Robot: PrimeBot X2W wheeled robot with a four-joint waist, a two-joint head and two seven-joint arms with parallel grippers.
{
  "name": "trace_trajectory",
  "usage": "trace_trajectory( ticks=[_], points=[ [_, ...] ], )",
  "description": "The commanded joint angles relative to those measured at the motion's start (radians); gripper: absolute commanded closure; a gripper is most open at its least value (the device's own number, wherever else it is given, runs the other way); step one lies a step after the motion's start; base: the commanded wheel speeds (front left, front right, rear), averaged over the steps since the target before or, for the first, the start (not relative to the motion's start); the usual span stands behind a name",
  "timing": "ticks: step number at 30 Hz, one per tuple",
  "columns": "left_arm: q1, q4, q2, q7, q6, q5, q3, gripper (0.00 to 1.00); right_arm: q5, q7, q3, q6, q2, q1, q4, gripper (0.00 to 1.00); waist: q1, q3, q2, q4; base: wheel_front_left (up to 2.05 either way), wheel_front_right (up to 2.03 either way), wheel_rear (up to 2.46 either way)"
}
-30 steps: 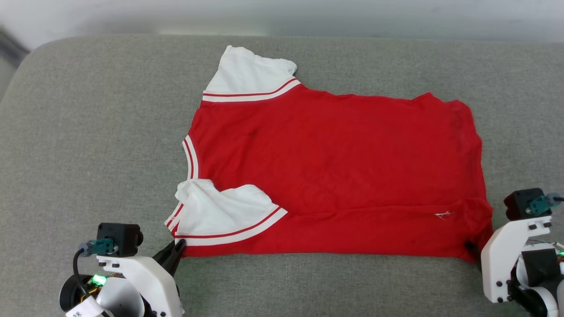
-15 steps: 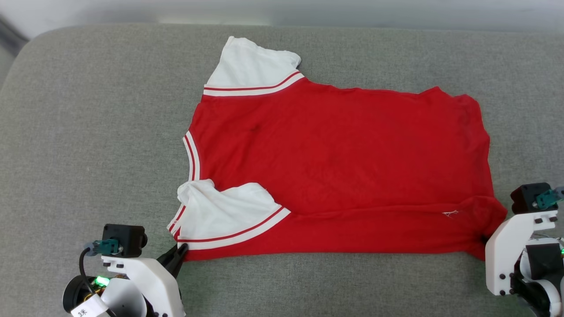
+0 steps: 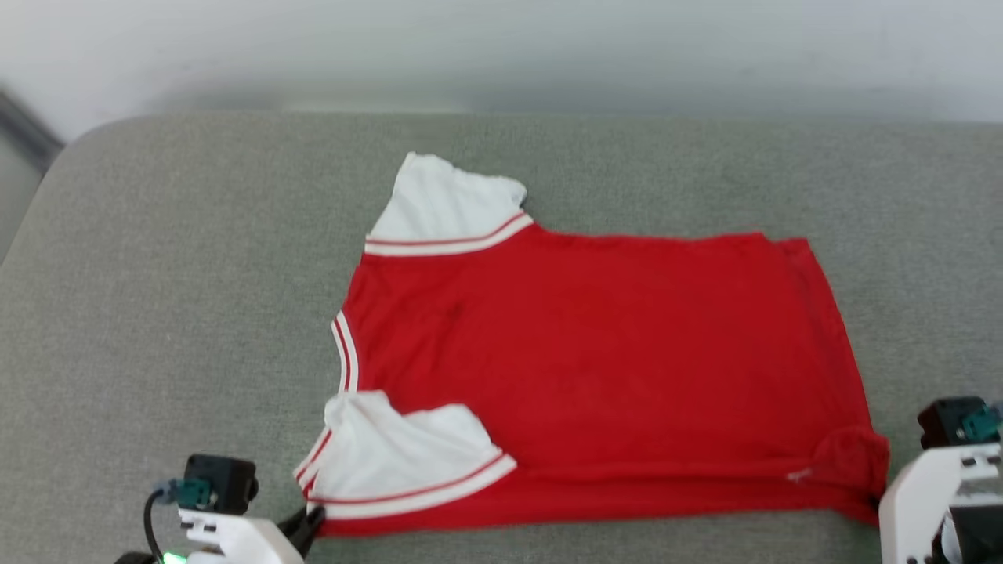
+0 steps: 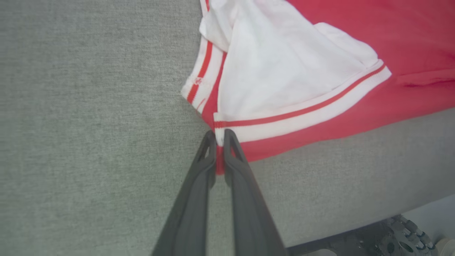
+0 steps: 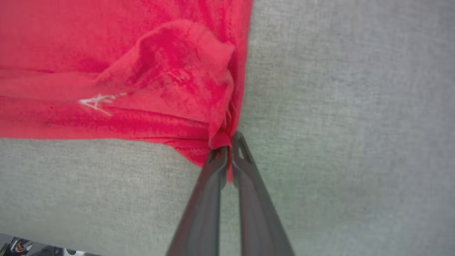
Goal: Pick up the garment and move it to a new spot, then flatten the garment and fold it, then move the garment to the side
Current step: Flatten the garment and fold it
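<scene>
Head view: the red garment (image 3: 595, 368) lies spread across the middle of the grey cushion (image 3: 157, 313), lower in frame than half a second ago because the camera moved. Left gripper (image 4: 219, 135) and right gripper (image 5: 228, 142) are now pinched shut on its lower corners, likely stretching it flat.

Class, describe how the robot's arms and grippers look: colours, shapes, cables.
The left gripper and right gripper each have two long, dark grey, tapering fingers. White wrist shells carry black camera blocks with teal plugs; a black cable loops by the left one.
</scene>
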Motion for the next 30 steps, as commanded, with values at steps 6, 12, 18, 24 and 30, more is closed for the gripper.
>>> trace_trajectory(
  ticks=[6,12,18,24,30],
  points=[
    [0.097,-0.049,0.041,0.019,0.032,-0.017,-0.019,1.00,0.022,0.017,-0.037,-0.002,-0.021,0.122,-0.080,1.00,0.0000,-0.058,0.0000,-0.013,0.00,0.00,0.00],
    [0.126,-0.045,0.032,0.029,0.018,-0.026,-0.043,1.00,0.024,0.033,-0.057,-0.002,-0.005,0.207,-0.099,1.00,0.0000,-0.073,0.0000,-0.012,0.00,0.00,0.00],
    [0.113,0.007,0.010,0.040,-0.009,-0.032,-0.067,1.00,0.034,0.018,-0.046,-0.002,0.013,0.213,-0.051,1.00,0.0000,-0.079,0.0000,-0.017,0.00,0.00,0.00],
    [0.106,0.058,-0.016,0.028,-0.036,-0.028,-0.082,0.62,0.046,-0.008,-0.021,-0.002,0.007,0.189,-0.013,0.00,0.0000,-0.081,0.0000,-0.019,0.00,0.00,0.00],
    [0.080,0.075,-0.030,-0.039,-0.039,-0.003,-0.057,0.00,0.062,-0.052,-0.027,-0.001,-0.003,0.158,-0.034,0.00,0.0000,-0.091,0.0000,-0.020,0.00,0.00,0.00]
  ],
)
